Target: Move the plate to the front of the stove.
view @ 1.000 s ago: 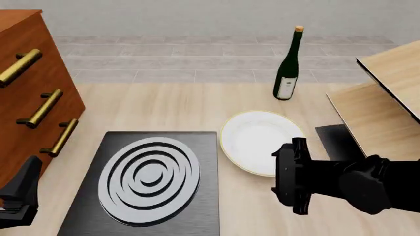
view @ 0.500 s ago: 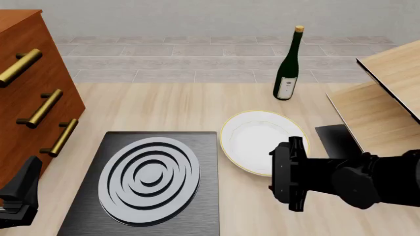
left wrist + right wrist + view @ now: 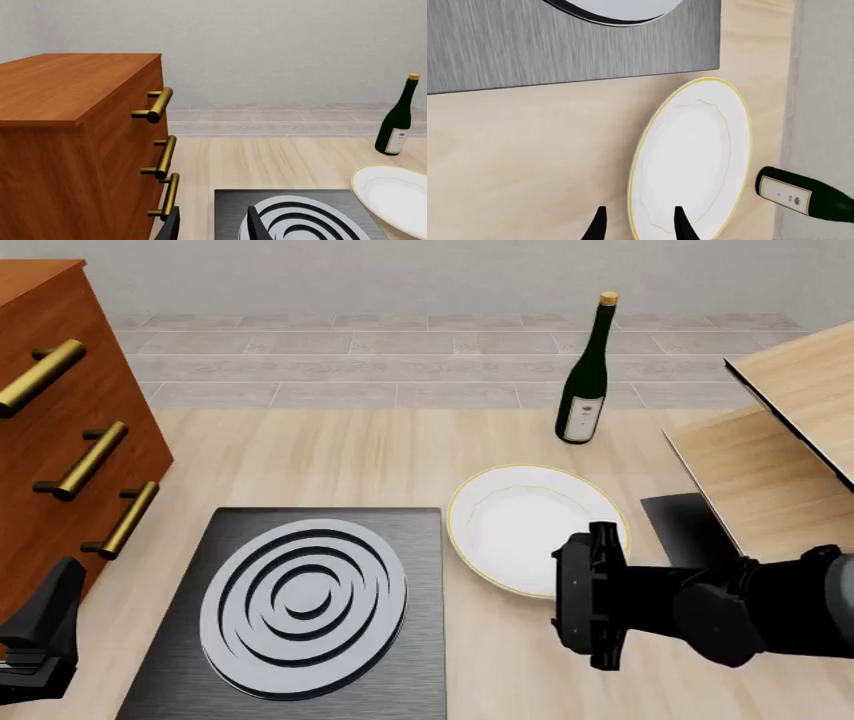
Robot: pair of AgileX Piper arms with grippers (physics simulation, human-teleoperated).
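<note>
One light wood table (image 3: 360,465), grey tiled floor and pale wall behind. Plate (image 3: 527,525) sits just right of the stove (image 3: 307,615), apart from it. Right gripper (image 3: 639,225) has fingers apart, straddling the plate's near rim. Left gripper (image 3: 213,227) mostly cut off, fingers apart, empty, beside the dresser (image 3: 60,430).

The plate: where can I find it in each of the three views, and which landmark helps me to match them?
Front view: the plate lies right of the stove, partly behind the right gripper.
Left wrist view: it is cut off at the lower right edge.
Right wrist view: it fills the lower centre, ahead of the fingertips.
Shared landmark: the wine bottle beyond the plate.
</note>
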